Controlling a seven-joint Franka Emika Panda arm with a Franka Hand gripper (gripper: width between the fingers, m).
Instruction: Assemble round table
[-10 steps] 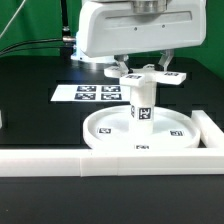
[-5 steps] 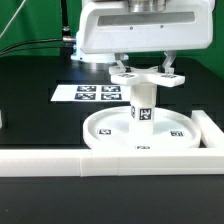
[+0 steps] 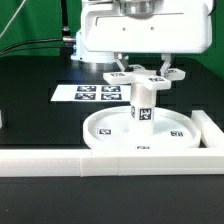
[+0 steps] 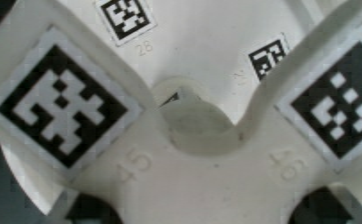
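Over the black tabletop [image 3: 40, 125], the arm's big white head hangs low, and its fingers [image 3: 166, 68] come down at either side of the cross-shaped base [image 3: 140, 78], which sits level on top of the short cylinder leg [image 3: 140, 105]. From where I stand the gripper [image 3: 143, 70] looks closed in around the middle of that cross, the fingers set about half open, though I cannot tell for sure that they are pressing on it. The leg stands upright in the middle of the large round disc [image 3: 175, 128], and the disc lies flat on the tabletop with its raised rim all around. Small black-and-white tags show on the leg, on the disc and on the arms of the cross.

Behind the disc, toward the exterior view's left, the marker board [image 3: 88, 94] lies flat. Long white border bars [image 3: 60, 162] run along the front and turn a corner at the exterior view's right, just beside the disc's rim.

Seen close from the wrist, the cross-shaped base [image 4: 187, 135] fills nearly everything, two large tags flanking its smooth round hub.
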